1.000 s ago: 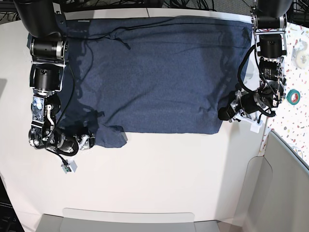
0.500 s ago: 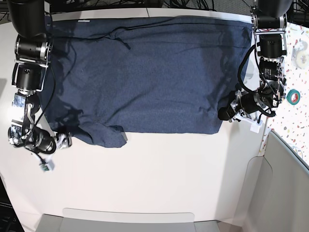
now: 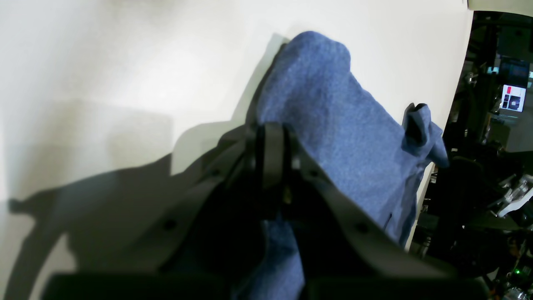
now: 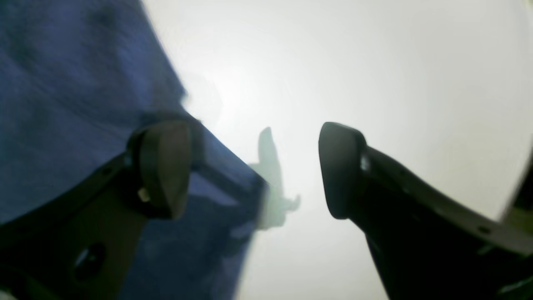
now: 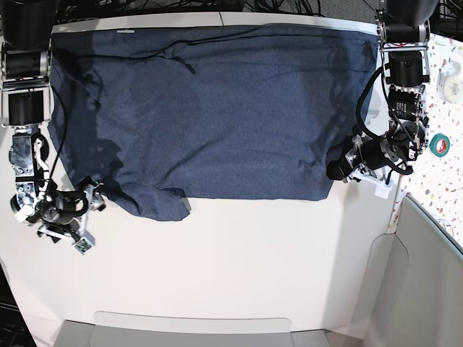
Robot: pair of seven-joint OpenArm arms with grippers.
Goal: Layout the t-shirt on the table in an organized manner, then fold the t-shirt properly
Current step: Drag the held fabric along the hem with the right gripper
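Across the table [image 5: 239, 260] the t-shirt [image 5: 217, 108] is lying mostly spread but unfolded, with the left gripper [image 3: 270, 137] pinching its edge and the right gripper [image 4: 254, 166] gaping, holding nothing.

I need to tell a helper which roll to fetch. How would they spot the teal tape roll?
Start at the wide white table with the dark navy t-shirt spread on it, then look just past the shirt-holding left gripper to the speckled surface. The teal tape roll lies there, the only teal ring.
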